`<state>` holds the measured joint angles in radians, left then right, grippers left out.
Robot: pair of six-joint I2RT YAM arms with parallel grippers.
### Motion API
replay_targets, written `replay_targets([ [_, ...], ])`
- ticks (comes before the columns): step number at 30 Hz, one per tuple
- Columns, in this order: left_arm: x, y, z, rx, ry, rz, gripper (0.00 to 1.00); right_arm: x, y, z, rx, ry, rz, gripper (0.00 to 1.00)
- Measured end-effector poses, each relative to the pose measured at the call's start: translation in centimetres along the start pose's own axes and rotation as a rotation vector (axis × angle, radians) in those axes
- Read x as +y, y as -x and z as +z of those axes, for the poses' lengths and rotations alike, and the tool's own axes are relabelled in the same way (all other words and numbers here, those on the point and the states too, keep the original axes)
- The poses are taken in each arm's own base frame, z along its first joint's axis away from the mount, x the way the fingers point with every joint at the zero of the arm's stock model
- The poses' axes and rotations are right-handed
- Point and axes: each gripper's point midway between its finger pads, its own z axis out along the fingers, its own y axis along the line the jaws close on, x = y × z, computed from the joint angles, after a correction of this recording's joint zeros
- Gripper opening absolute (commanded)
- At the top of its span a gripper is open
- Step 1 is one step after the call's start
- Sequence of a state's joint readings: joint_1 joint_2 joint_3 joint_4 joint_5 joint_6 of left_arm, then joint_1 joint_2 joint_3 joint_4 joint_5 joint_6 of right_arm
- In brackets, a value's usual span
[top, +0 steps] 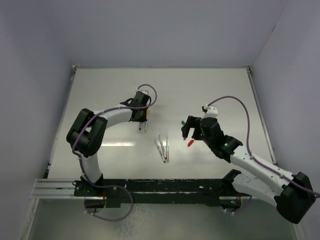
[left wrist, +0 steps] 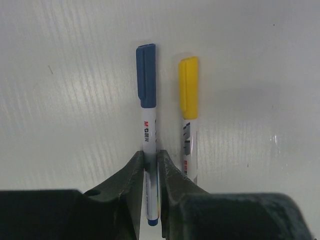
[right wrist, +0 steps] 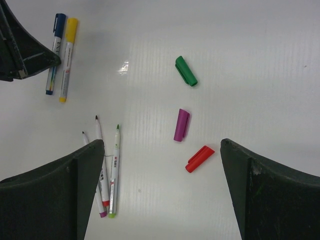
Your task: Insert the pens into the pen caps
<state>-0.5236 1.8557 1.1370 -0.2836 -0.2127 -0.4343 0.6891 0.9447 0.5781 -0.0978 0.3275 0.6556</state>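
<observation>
Your left claw (left wrist: 151, 161) was closed narrow on the barrel of the blue-capped pen (left wrist: 148, 120), with the cap end pointing away from the claw and the other end showing between the fingers. Just beside it on the white surface (right wrist: 260, 55), and parallel to it, lay the yellow-capped pen (left wrist: 189, 100). The two did not touch.

Your right claw (right wrist: 161, 142) was spread wide and held nothing. It hung over the loose caps, which lay apart from one another: the green cap (right wrist: 186, 71) farthest from the claw, the purple cap (right wrist: 181, 125) in the middle, and the red cap (right wrist: 199, 158) nearest its right finger. By the left finger (right wrist: 55, 200) three uncapped pens (right wrist: 115, 170) lay close together, tips pointing away. One was partly hidden behind that finger.
</observation>
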Motion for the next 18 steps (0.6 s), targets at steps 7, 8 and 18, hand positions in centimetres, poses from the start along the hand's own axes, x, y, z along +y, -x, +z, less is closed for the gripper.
replay_targets([
  [7, -0.1, 0.1, 0.1, -0.002, -0.005, -0.002, 0.27, 0.1, -0.1, 0.1, 0.001, 0.002, 0.001, 1.00],
  [8, -0.1, 0.1, 0.1, -0.002, -0.005, -0.002, 0.27, 0.1, -0.1, 0.1, 0.002, 0.003, 0.001, 1.00],
  [18, 0.4, 0.7, -1.6, -0.018, 0.012, -0.005, 0.29, 0.3, -0.1, 0.4, -0.001, 0.008, 0.002, 1.00],
])
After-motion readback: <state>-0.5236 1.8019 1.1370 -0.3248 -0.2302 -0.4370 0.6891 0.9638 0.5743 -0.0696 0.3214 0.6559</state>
